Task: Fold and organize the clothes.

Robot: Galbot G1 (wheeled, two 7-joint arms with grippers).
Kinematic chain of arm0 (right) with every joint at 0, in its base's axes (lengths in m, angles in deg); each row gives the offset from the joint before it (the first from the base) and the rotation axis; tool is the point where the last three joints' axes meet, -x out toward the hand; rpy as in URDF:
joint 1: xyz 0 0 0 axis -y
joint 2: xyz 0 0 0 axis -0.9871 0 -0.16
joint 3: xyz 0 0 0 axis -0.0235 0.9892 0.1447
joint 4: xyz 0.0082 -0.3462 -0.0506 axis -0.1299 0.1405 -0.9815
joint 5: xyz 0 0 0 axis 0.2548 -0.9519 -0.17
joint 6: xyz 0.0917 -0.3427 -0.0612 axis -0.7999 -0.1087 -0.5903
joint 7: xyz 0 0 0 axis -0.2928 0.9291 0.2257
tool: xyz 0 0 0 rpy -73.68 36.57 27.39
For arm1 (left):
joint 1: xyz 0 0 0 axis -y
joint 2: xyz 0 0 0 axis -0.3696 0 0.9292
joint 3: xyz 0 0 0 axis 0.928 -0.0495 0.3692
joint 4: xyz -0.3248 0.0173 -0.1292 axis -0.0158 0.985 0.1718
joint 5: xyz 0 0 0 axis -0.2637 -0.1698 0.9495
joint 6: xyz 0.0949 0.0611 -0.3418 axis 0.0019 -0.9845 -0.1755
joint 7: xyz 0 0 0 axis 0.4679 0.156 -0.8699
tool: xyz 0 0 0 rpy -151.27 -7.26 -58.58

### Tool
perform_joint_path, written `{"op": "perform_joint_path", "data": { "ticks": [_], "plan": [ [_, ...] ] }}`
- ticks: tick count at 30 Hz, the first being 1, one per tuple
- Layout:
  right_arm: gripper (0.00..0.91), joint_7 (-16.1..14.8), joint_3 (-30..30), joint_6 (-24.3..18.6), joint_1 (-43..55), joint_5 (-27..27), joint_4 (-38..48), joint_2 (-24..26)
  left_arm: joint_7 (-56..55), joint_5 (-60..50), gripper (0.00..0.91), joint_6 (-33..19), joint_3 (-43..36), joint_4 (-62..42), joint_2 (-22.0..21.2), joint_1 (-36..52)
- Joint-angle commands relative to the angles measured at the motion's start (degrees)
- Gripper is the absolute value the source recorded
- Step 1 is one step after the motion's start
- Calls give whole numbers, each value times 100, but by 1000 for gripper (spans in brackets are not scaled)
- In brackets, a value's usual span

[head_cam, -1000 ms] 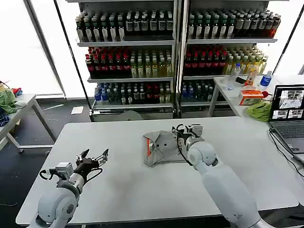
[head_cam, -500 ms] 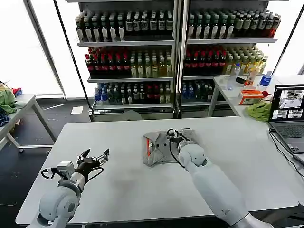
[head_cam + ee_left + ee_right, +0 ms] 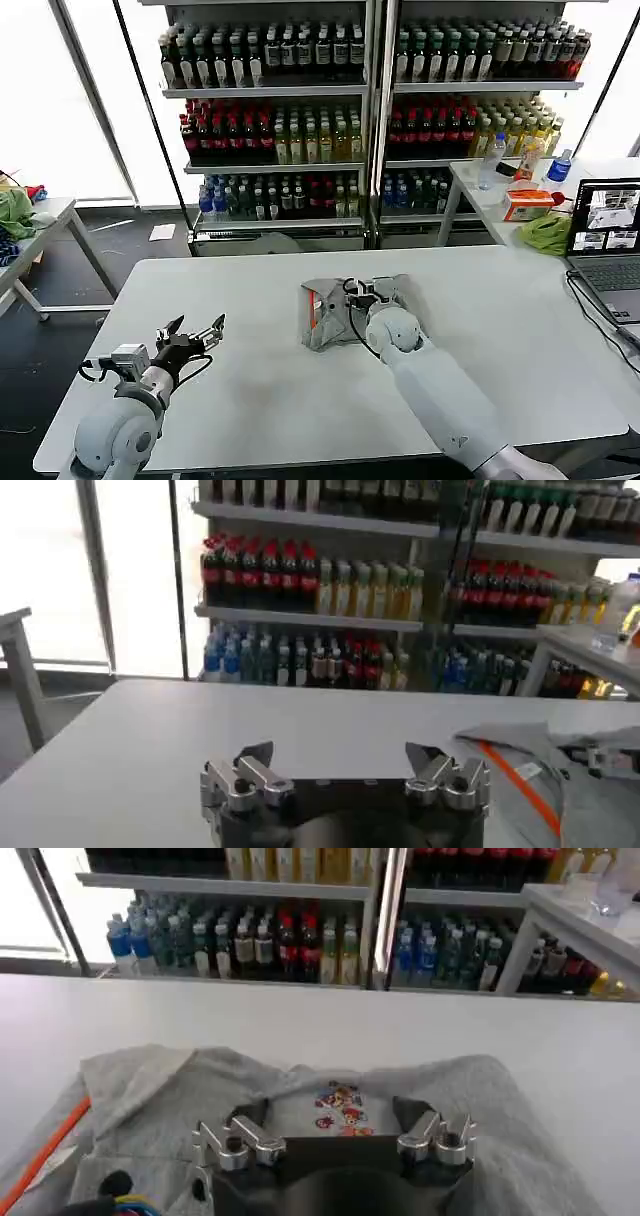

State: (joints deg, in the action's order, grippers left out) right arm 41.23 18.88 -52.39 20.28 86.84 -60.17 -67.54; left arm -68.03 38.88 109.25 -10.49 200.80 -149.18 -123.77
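Head view puts the light grey short-sleeved cotton shirt with the reddish collar lining [image 3: 335, 312] bundled mid-table on the white tabletop [image 3: 250, 380], its collar end toward the robot's left. The right gripper [image 3: 368, 292] sits directly over it, so that arm is plainly the nearer. From its wrist camera the fingers [image 3: 232, 1144] stand spread apart over the grey cloth, straddling the small colourful chest logo [image 3: 340, 1108], gripping nothing I can make out. The left gripper [image 3: 190, 337] hovers well apart over bare table, prongs splayed and empty.
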Motion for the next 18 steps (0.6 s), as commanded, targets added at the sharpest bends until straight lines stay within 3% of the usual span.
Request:
{"op": "perform_joint_path", "data": {
  "ticks": [1, 7, 14, 18],
  "plan": [
    [907, -7, -245, -13, -75, -42, -183, -51, -2, -3, 907, 3, 51, 65, -1, -104],
    [907, -23, -796, -19, -157, -179, -1089, 159, -26, -7, 907, -34, 44, 101, -70, -75],
    [907, -159, -1465, -35, -694, -1022, -2380, 623, -104, -195, 907, -255, 81, 347, -230, 67],
    [907, -142, -1853, -35, -1058, -1149, -2935, 829, -20, -452, 907, -552, 158, 435, -314, 90]
  ]
}}
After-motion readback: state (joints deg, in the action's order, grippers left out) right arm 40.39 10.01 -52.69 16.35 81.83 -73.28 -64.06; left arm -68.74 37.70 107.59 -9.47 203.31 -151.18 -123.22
